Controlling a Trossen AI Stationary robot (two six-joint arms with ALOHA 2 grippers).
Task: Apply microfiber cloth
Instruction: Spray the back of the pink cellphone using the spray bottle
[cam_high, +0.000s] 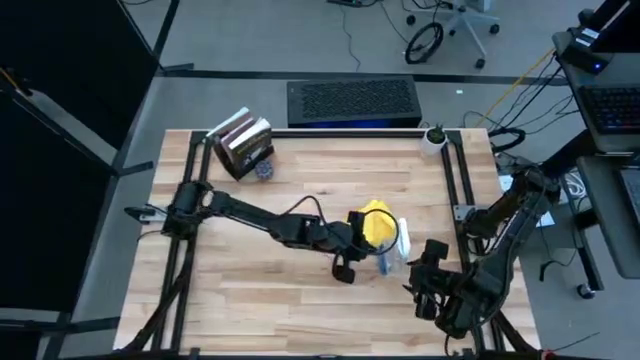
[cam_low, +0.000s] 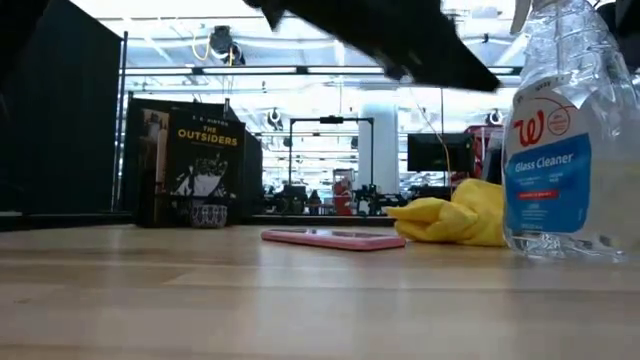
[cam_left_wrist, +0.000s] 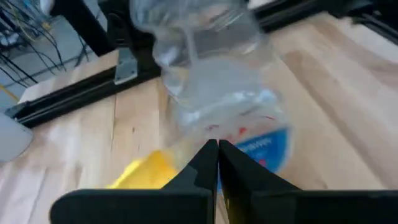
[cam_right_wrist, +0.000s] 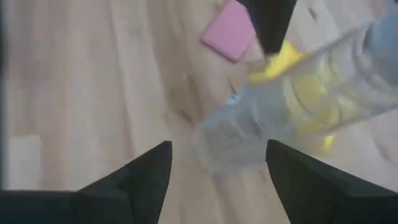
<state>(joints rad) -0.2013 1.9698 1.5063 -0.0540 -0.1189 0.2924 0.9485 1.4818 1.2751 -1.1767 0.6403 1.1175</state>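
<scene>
The clear plastic spray bottle with a "Glass Cleaner" label (cam_low: 566, 130) is standing upright nearest the low camera, on the light wooden slatted table (cam_high: 300, 290). In the high view the right gripper (cam_high: 428, 268) is sitting just beside this bottle, toward the table's front right. Its two dark fingers (cam_right_wrist: 146, 177) are standing spread wide apart in the right wrist view, gripping nothing, with the bottle lying ahead of the gap.

The bright yellow soft microfiber cloth (cam_low: 450, 218) is lying crumpled on the table directly behind the bottle, touching or nearly touching it. In the high view it is sitting right of centre (cam_high: 376, 222). A flat pink-cased smartphone (cam_low: 333, 238) is lying just left of the cloth in the low view.

The left gripper (cam_high: 346, 262) is reaching across the table to the cloth's near edge. Its fingers (cam_left_wrist: 200, 171) are pressed together, pinching nothing, pointing toward the bottle and cloth.

At the table's far left, a dark book titled "The Outsiders" (cam_low: 204, 165) is standing upright.
</scene>
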